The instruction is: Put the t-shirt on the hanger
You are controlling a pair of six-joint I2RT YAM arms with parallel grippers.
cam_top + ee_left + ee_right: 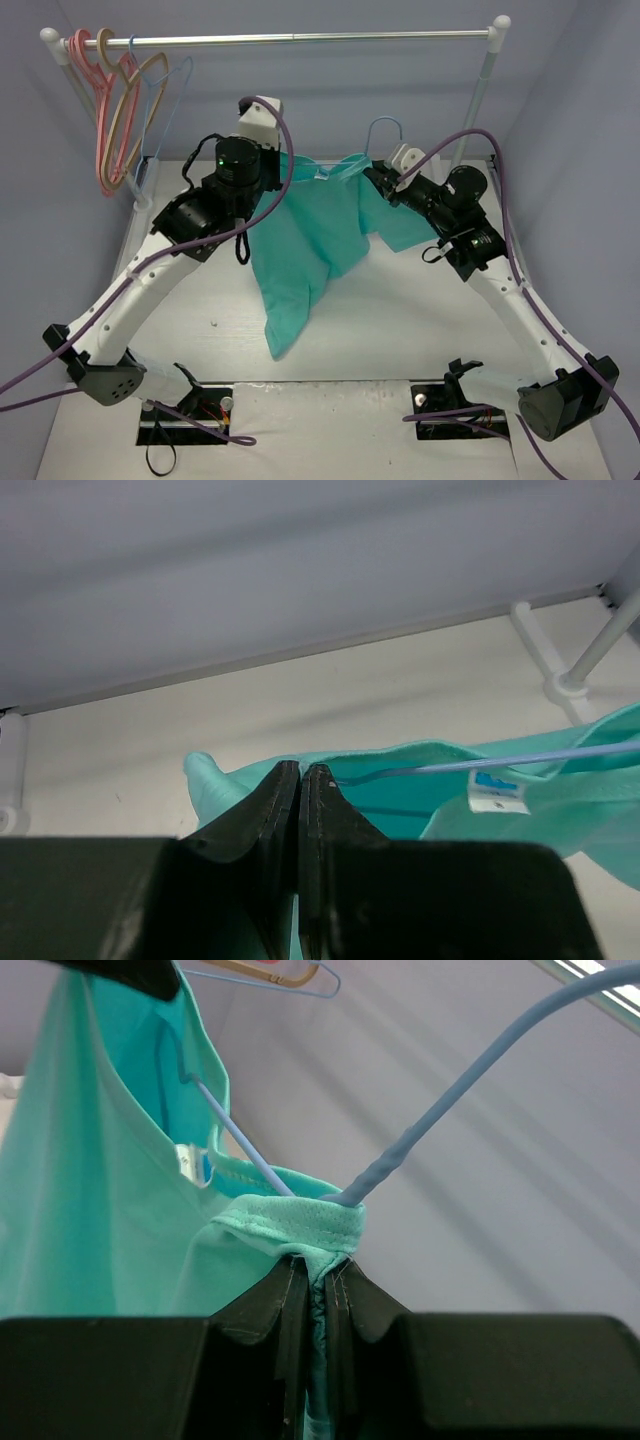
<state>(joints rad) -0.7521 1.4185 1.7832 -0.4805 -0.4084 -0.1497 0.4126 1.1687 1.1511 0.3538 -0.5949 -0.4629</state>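
Just below the clothes rail [290, 38]: teal t-shirt [310, 240] strung between both grippers, light-blue wire hanger [372, 1180] inside its neck opening, hook pointing up toward the rail. Both arms raised, elbows bent, reaching inward under the rail. Left gripper [300, 770] pinched fully together on one shoulder edge; right gripper [318, 1260] clamped nearly closed on the collar beside the hanger wire.

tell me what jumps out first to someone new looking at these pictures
A teal-green short-sleeved fabric t-shirt hangs stretched between the two arms, the left gripper and right gripper each shut on its upper edge. A thin light-blue wire hanger pokes out of its neck. A pink hanger and a tan hanger hang on the metal rail, far left.
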